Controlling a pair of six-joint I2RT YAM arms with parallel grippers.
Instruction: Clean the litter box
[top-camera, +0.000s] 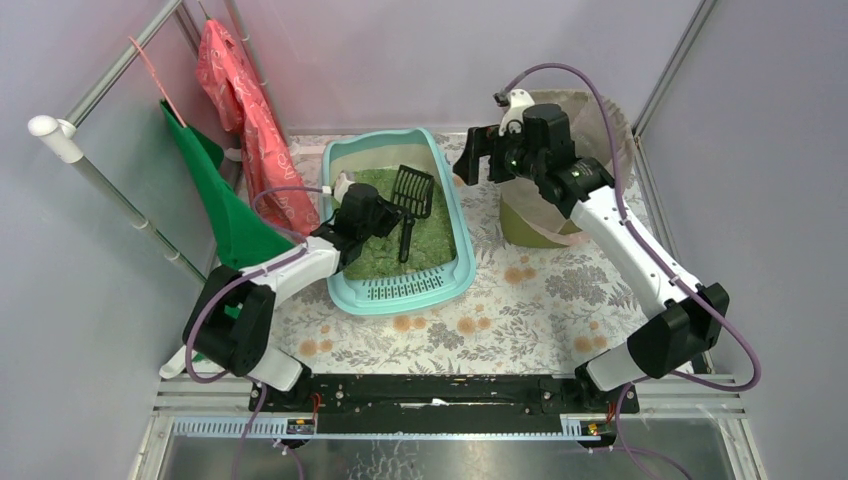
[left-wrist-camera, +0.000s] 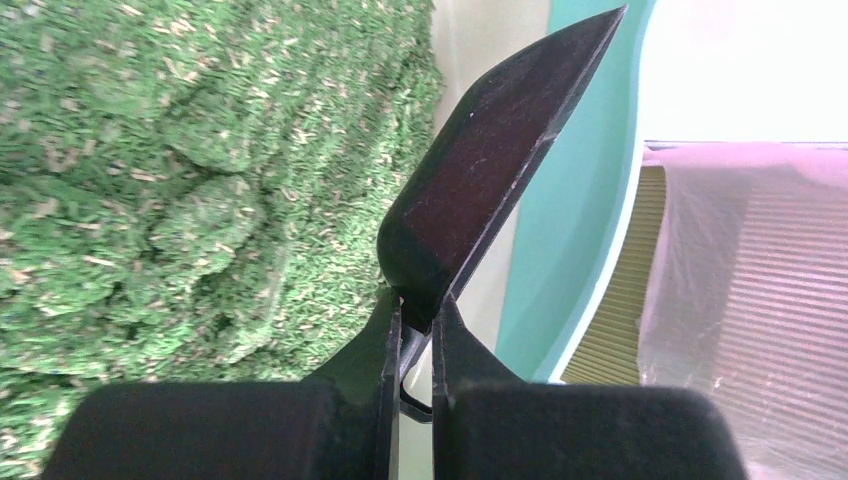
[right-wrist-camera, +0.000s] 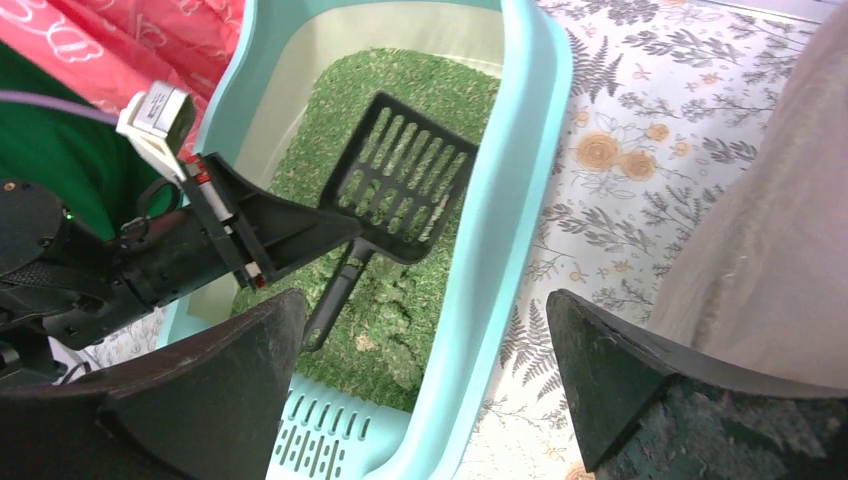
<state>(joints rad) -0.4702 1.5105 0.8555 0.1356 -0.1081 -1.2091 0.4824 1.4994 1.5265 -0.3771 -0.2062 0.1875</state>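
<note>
The pale turquoise litter box (top-camera: 457, 222) lies at the table's middle, with green granules (left-wrist-camera: 180, 200) inside and a slotted grille step (right-wrist-camera: 320, 440) at its near end. A black slotted scoop (top-camera: 414, 190) stands tilted over the granules, blade toward the far end. My left gripper (top-camera: 397, 217) is shut on the scoop's handle just below the blade. The wrist view shows the fingers (left-wrist-camera: 455, 345) pinching the scoop's (left-wrist-camera: 490, 170) neck. My right gripper (top-camera: 478, 158) hangs open and empty above the box's right rim (right-wrist-camera: 520, 200), its jaws wide apart.
A round olive bin (top-camera: 528, 218) lined with a beige bag (right-wrist-camera: 770, 260) stands right of the box, under the right arm. Pink and green cloths (top-camera: 245, 110) hang on a rack at the left. A floral cloth (top-camera: 520, 300) covers the table.
</note>
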